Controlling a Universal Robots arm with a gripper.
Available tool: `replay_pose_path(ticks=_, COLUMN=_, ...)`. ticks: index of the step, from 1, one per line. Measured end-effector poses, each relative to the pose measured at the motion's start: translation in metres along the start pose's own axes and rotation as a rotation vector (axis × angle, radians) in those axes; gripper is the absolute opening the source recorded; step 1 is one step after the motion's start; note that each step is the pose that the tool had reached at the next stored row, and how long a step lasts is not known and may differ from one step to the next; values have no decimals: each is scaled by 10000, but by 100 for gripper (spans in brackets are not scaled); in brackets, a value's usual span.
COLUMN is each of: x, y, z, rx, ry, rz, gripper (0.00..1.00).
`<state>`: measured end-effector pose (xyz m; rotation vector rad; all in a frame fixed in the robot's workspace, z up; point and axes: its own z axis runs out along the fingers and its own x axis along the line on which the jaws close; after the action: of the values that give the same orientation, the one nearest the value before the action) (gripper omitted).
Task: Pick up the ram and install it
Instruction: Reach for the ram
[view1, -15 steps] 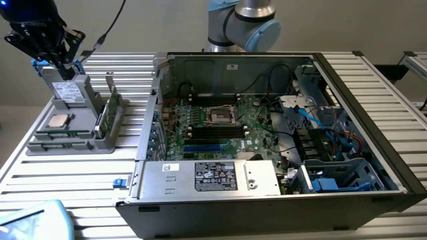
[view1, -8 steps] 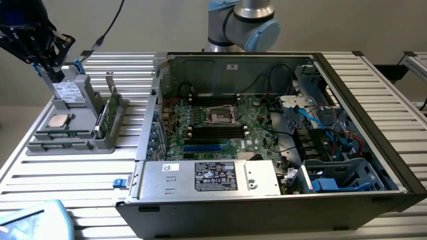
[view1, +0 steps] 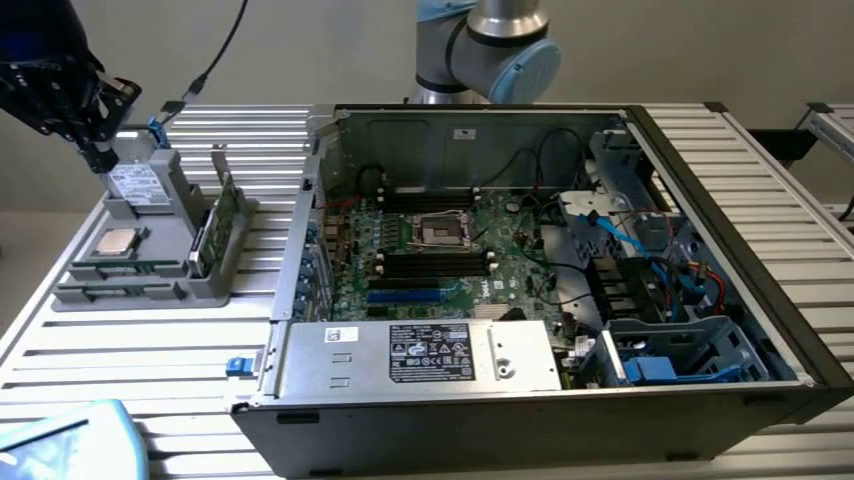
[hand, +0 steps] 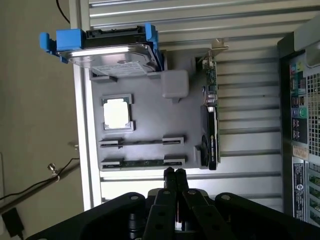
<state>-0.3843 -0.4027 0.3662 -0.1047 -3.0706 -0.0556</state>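
The ram (hand: 142, 162) stands on edge in the front slot of a grey holder tray (hand: 150, 105); in the exterior view the ram (view1: 127, 268) is a thin green strip on the tray (view1: 147, 295) at the exterior view's left. My black gripper (view1: 96, 150) hangs well above the tray, over its near end, touching nothing. In the wrist view the gripper (hand: 175, 173) has its two fingertips pressed together with nothing between them, just off the ram's slot. The motherboard's black slots (view1: 434, 265) lie inside the open computer case (view1: 747, 250).
The tray also carries a hard drive in a blue bracket (hand: 112, 47), a square silver processor (hand: 116, 112) and a wider green card (hand: 211, 115) on edge. Inside the case are a power supply (view1: 427, 350) and loose cables (view1: 641, 240). A slatted metal table (view1: 134, 350) lies underneath.
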Motion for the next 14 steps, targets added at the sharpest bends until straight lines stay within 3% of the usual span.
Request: replay_pose_path(ticks=14, x=41, y=-65, z=73, rx=113, ry=351, rz=-147, gripper=10)
